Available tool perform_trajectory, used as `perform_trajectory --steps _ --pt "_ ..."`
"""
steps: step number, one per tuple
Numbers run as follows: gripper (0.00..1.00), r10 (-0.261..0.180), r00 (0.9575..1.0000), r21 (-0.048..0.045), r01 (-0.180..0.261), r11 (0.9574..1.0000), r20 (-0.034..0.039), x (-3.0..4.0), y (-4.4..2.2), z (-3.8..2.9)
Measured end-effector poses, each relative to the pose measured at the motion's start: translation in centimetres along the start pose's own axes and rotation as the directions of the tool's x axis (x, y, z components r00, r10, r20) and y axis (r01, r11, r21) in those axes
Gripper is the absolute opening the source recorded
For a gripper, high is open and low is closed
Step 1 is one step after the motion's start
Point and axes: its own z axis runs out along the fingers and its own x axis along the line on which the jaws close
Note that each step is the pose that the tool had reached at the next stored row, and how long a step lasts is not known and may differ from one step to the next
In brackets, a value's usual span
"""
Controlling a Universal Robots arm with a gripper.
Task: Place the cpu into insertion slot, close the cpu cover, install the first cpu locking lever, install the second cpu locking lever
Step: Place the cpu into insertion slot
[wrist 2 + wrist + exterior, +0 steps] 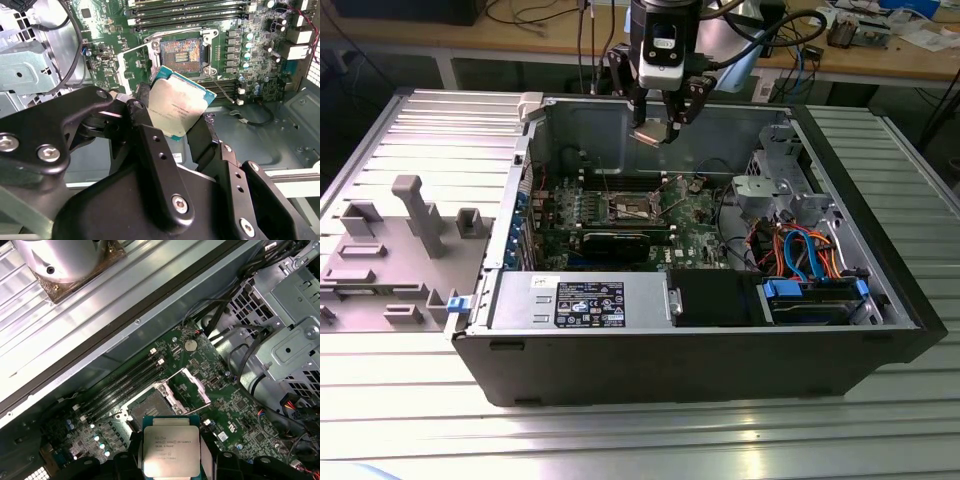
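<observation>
My gripper (656, 128) is shut on the cpu (650, 135), a flat square chip with a silver top, gripped by two opposite edges. It hangs high above the open computer case. In both wrist views the cpu (177, 107) (170, 450) sits between black fingers (142, 110), tilted only in the second. Far below lies the insertion slot (181, 52) (150, 407) (630, 208), its contact field bare. The cpu cover (187, 387) (132, 62) stands swung open beside the slot.
Long memory slots (190, 12) run next to the slot. A black expansion card (620, 243), the power supply (580, 300), a metal drive cage (780, 190) and coloured cables (805, 250) crowd the case. A grey fixture (410, 215) stands at the exterior view's left.
</observation>
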Motion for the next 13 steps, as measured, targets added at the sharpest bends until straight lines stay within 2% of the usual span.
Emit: perform_trajectory --steps 4,9,13 --pt "0.54 0.005 1.0 0.0 -0.005 1.0 0.0003 0.0 0.0 0.0" --pt "0.54 0.037 0.9993 -0.0006 -0.037 0.9993 0.0029 0.0 0.0 0.01" --pt "0.54 0.039 0.9992 -0.0006 -0.039 0.9992 0.0031 0.0 0.0 0.01"
